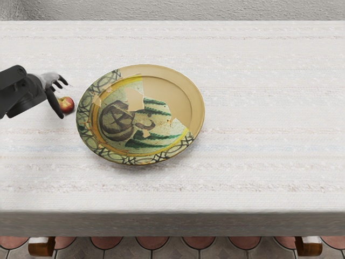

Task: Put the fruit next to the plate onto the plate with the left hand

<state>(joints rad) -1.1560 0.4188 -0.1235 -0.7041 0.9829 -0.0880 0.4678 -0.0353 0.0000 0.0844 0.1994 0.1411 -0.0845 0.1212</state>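
Fruit (66, 104), one, beside one plate (195, 94), one robot hand (53, 87) nearby.

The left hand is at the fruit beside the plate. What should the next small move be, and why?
Probably close the left hand around the fruit. The fruit sits on the table just off the left rim of the plate, and the fingers look spread beside it rather than wrapped around it, so no grasp seems formed yet; lifting should wait.

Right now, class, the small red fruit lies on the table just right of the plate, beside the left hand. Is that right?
No. The head view shows the fruit left of the plate, beside the left hand.
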